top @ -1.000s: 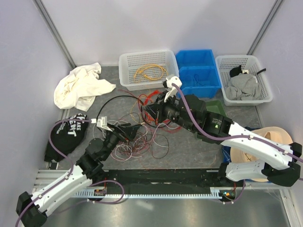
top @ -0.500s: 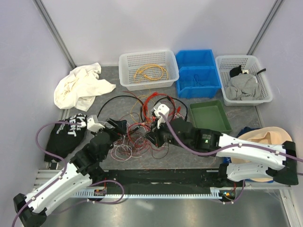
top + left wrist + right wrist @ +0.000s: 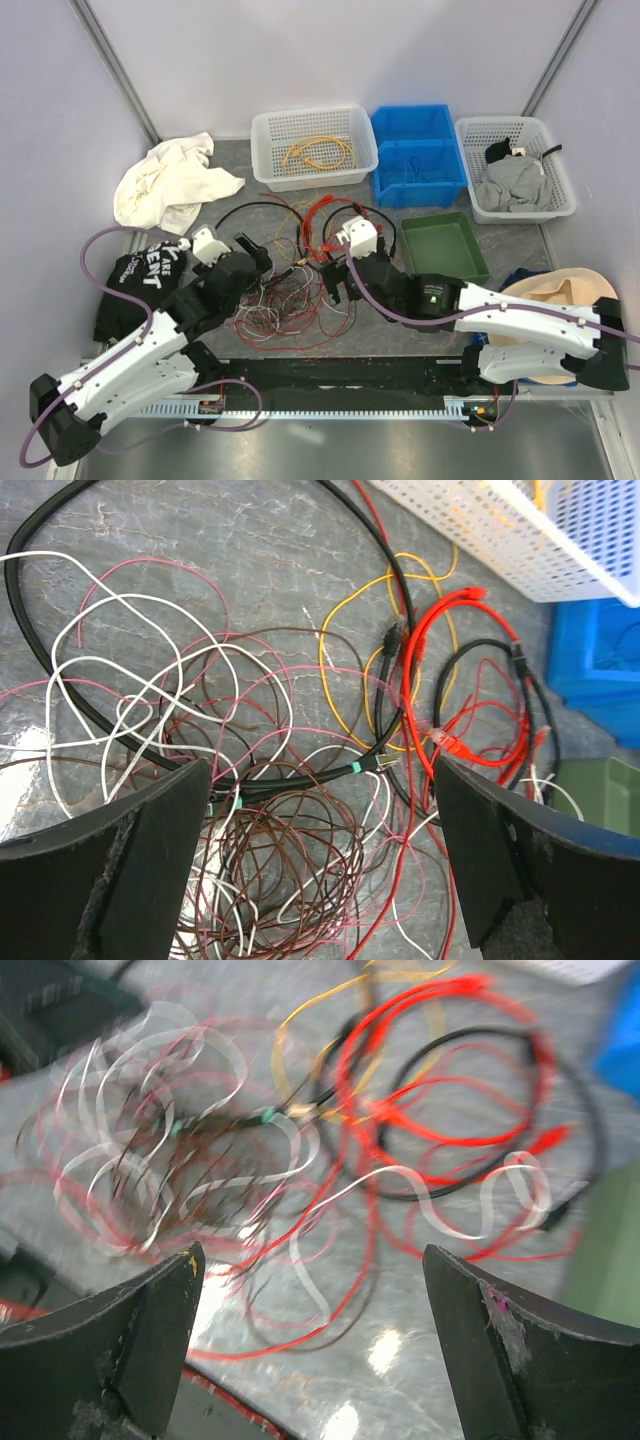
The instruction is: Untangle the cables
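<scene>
The cables [image 3: 290, 300] lie in a loose tangle on the grey tabletop between my arms. There are brown coils [image 3: 262, 825], white and pink wires, a yellow wire [image 3: 335, 620], a red cable [image 3: 440, 630] and a thick black cable [image 3: 392, 570]. My left gripper [image 3: 255, 250] hovers open over the brown coil, with nothing between its fingers [image 3: 320, 780]. My right gripper [image 3: 335, 285] hangs open above the tangle's right side. Its view is blurred. Red cable [image 3: 420, 1000] and white wire [image 3: 440, 1220] lie below its empty jaws [image 3: 312, 1255].
At the back stand a white basket [image 3: 265, 150] holding a yellow cable, blue bins [image 3: 410, 140] and a white basket [image 3: 468, 165] with grey cloth. A green tray [image 3: 445, 250] sits right of the tangle. White cloth [image 3: 170, 180] and a black bag [image 3: 140, 280] lie left, a hat [image 3: 560, 290] right.
My right arm drew back from the far side toward the near middle and its gripper went from shut to open. My left arm shifted left and down. The tangle still covers about the same area.
</scene>
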`<action>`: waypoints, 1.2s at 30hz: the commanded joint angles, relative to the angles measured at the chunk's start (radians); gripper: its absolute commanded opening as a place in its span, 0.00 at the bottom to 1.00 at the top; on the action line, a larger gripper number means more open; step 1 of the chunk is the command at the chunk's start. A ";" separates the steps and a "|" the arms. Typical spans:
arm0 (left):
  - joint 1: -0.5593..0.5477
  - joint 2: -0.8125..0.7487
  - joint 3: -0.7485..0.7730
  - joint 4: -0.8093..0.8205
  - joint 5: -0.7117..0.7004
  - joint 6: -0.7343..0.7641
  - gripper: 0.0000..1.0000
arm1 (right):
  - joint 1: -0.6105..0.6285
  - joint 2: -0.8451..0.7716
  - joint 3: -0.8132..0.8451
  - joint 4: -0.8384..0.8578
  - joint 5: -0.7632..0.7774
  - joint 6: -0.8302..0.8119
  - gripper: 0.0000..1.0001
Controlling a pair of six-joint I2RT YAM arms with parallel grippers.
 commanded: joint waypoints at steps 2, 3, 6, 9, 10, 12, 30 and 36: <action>0.010 0.130 0.130 0.026 -0.038 0.062 1.00 | -0.001 -0.149 -0.069 -0.035 0.241 0.067 0.98; 0.010 0.158 0.169 0.104 0.002 0.124 1.00 | -0.001 -0.169 -0.104 -0.016 0.251 0.073 0.98; 0.010 0.279 0.207 0.413 0.210 0.484 0.98 | -0.002 -0.248 -0.174 0.046 0.260 0.079 0.98; 0.010 0.491 0.349 0.441 0.365 0.690 0.95 | -0.001 -0.297 -0.214 0.069 0.266 0.078 0.98; 0.010 0.568 0.405 0.418 0.402 0.738 0.93 | -0.002 -0.309 -0.219 0.070 0.264 0.078 0.98; 0.010 0.769 0.586 0.345 0.505 0.848 0.89 | -0.002 -0.317 -0.231 0.069 0.267 0.075 0.98; 0.013 1.322 1.134 -0.113 0.777 1.151 0.67 | -0.002 -0.502 -0.287 0.073 0.370 0.042 0.98; 0.005 1.296 1.045 -0.102 0.792 1.138 0.66 | -0.001 -0.550 -0.296 0.087 0.404 0.025 0.98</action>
